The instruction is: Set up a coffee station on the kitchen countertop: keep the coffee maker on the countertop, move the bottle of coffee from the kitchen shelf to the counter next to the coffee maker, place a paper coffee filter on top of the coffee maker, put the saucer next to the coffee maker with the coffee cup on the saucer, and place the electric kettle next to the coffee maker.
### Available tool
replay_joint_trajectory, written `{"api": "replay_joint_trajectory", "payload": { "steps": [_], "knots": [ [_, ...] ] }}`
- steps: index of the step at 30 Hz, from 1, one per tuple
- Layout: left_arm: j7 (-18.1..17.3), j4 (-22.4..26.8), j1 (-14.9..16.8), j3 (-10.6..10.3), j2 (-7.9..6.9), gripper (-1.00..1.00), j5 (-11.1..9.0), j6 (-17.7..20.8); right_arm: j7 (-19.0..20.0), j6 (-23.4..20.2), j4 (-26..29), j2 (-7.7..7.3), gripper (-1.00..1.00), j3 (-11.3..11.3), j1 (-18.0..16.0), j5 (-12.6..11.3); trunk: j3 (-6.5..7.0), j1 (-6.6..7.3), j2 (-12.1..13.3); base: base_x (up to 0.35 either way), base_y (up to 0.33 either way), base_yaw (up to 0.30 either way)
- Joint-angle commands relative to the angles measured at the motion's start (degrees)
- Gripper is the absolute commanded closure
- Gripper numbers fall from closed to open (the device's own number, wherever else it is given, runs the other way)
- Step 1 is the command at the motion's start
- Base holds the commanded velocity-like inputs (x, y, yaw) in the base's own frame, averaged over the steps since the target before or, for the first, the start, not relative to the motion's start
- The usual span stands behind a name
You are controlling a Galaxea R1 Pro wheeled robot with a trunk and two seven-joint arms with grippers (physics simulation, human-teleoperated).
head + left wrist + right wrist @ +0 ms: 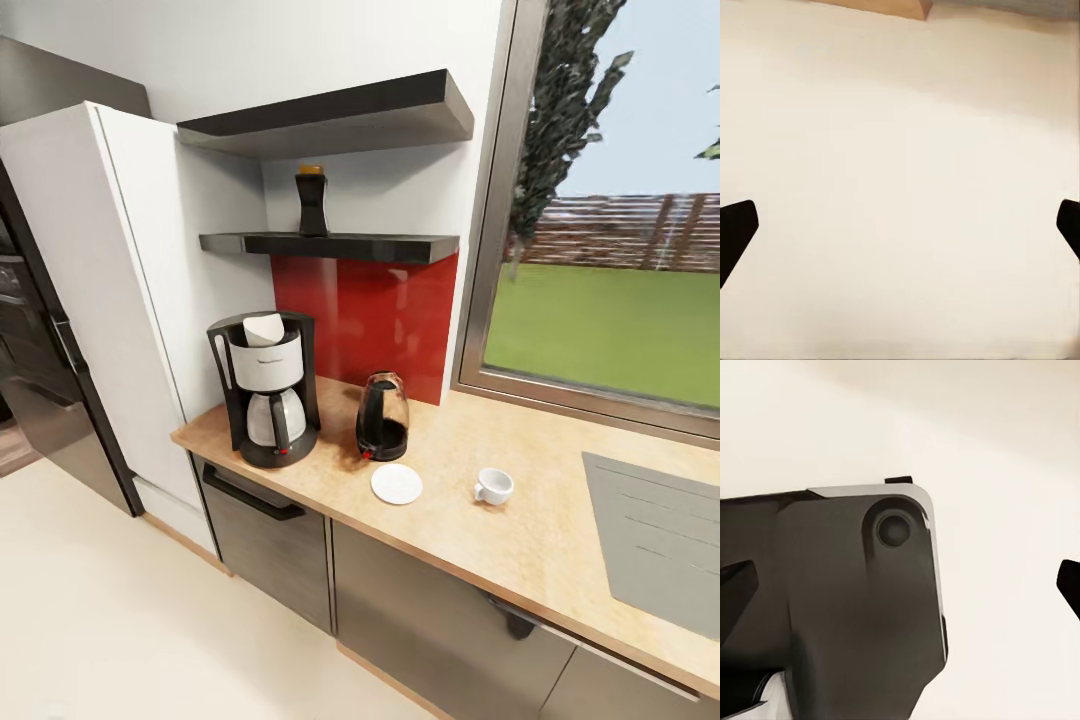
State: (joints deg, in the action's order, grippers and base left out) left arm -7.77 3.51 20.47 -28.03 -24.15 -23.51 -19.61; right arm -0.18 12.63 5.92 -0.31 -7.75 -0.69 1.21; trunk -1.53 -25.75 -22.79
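The black coffee maker [262, 390] stands at the left end of the wooden countertop [520, 550], with a white paper filter [263, 328] in its top. Right beside it is the dark electric kettle [382, 418]. A white saucer [396, 484] lies in front of the kettle, and the white coffee cup [494, 486] sits on the counter a little to its right, apart from the saucer. The dark bottle of coffee [312, 200] stands on the lower wall shelf [400, 247]. My left gripper [904, 232] is open over pale floor. My right gripper [904, 585] is open above a dark part of the robot's body [847, 607].
A tall white cabinet [110, 300] borders the counter's left end, with a dark oven [25, 370] beyond it. A grey sink drainboard is set into the counter at right. A window [610, 220] lies behind. Drawers [265, 540] sit below, above cream floor [120, 620].
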Motion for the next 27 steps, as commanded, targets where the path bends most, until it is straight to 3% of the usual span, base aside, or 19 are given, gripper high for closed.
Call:
{"api": "replay_joint_trajectory", "payload": {
  "steps": [1,7,8,10,11,17,27],
  "knots": [
    [0.9,-0.1,-1.5,-0.1,1.23,-1.00,-0.3,0.0,0.0,0.2,-0.1,0.02,-1.00,-0.3,-0.1,0.1,-0.12,-0.04,-0.1,0.000,0.000,0.000],
    [3.8,-1.5,-6.2,-0.2,7.26,-1.00,0.5,1.6,0.0,0.2,-0.1,0.04,-1.00,-0.4,-0.1,0.1,-0.12,-0.04,-0.1,0.000,0.000,0.000],
    [4.0,-2.6,-6.8,-0.2,8.57,-1.00,0.6,3.5,0.0,0.2,-0.1,0.01,-1.00,-0.4,0.0,0.1,-0.12,-0.04,-0.1,0.000,0.000,0.000],
    [4.2,-3.5,-7.1,-0.3,9.66,-1.00,0.7,7.8,0.0,0.2,-0.1,-0.02,-1.00,-0.4,-0.1,0.1,-0.12,-0.04,-0.1,0.000,0.000,0.000],
    [4.4,-3.9,-7.2,-0.3,10.21,-1.00,0.8,14.8,0.0,0.2,-0.1,-0.04,-1.00,-0.4,-0.1,0.1,-0.12,-0.04,-0.1,0.000,0.000,0.000],
    [5.0,-3.6,-7.3,-0.2,10.74,-1.00,0.8,21.7,0.2,0.2,0.0,-0.36,-1.00,-0.5,-0.1,0.0,-0.10,-0.04,-0.1,0.000,0.000,-0.030],
    [5.0,-3.4,-7.3,-0.1,10.70,-1.00,0.7,21.6,0.3,0.2,0.0,-0.43,-1.00,-0.6,-0.1,-0.1,-0.05,-0.04,-0.1,0.000,0.012,-0.278]
  ]
}}
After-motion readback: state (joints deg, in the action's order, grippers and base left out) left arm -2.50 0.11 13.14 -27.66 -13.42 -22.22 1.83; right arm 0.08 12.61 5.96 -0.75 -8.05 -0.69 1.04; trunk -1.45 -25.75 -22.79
